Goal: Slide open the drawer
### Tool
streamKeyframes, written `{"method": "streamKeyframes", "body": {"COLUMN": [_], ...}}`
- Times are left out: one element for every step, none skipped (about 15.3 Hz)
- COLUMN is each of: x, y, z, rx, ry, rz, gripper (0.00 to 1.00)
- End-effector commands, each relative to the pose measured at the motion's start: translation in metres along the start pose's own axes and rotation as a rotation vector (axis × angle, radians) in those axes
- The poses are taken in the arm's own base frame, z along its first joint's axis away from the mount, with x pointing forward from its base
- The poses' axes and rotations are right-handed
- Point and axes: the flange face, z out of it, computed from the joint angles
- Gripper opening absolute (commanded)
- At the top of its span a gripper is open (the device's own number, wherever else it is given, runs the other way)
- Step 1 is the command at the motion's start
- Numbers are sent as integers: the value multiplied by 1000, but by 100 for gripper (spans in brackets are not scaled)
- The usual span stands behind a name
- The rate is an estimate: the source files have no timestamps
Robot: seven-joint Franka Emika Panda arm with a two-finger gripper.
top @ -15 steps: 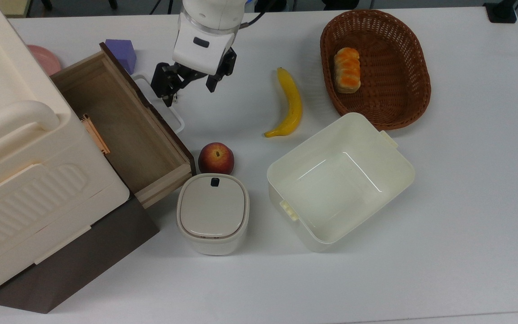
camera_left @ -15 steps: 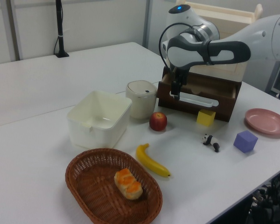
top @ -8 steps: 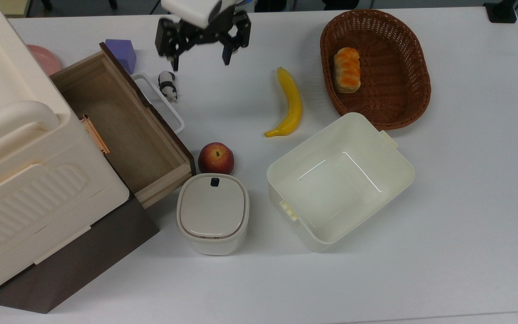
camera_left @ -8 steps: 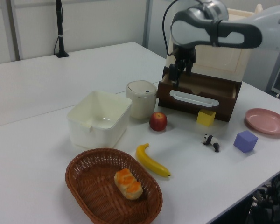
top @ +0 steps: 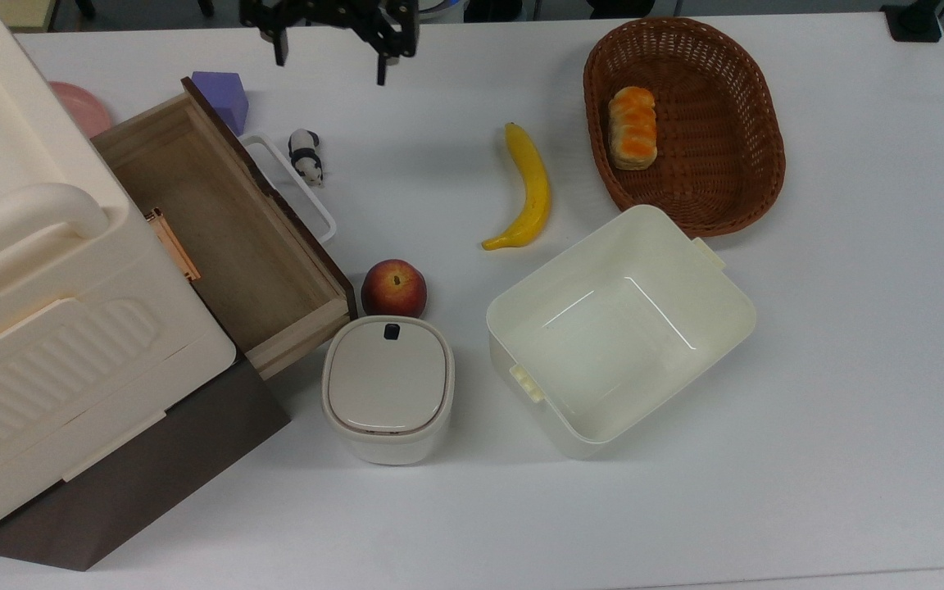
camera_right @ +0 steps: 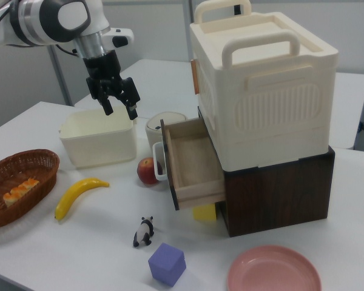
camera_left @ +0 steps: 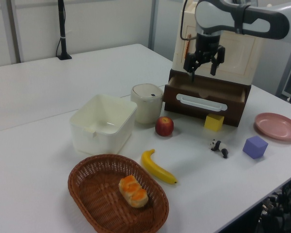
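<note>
Right view, near to far: purple cube [camera_right: 167, 264], panda figure [camera_right: 144, 231] in front. Drawer [camera_right: 194, 162] behind them, pulled well out of dark cabinet [camera_right: 279, 188] under cream case [camera_right: 264, 85], empty. Likely light, rigid wood, slides on runners. Best hold: white loop handle [top: 290, 185], thin, probably slick. Gripper [camera_right: 117, 98] beyond, raised, fingers spread, holding nothing, well apart from handle.
</note>
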Motion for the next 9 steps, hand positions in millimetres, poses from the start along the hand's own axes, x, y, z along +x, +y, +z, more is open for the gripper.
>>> {"method": "streamKeyframes", "body": {"x": [-12,-11,-11,-11,-11,-11,-11,-11,-11], "y": [11,12,11,11,11,10,12,12,13], "z": [-14,-14,-14,-14,-13,-13,-13,-13,-13], "rx": [61,71,71,71,72,72,72,72,74], "ry": [-12,-13,-13,-12,-15,-15,-13,-13,-11], "rz": [113,121,120,114,109,107,111,111,112], "gripper": [100,100,100,100,100,100,100,100,100]}}
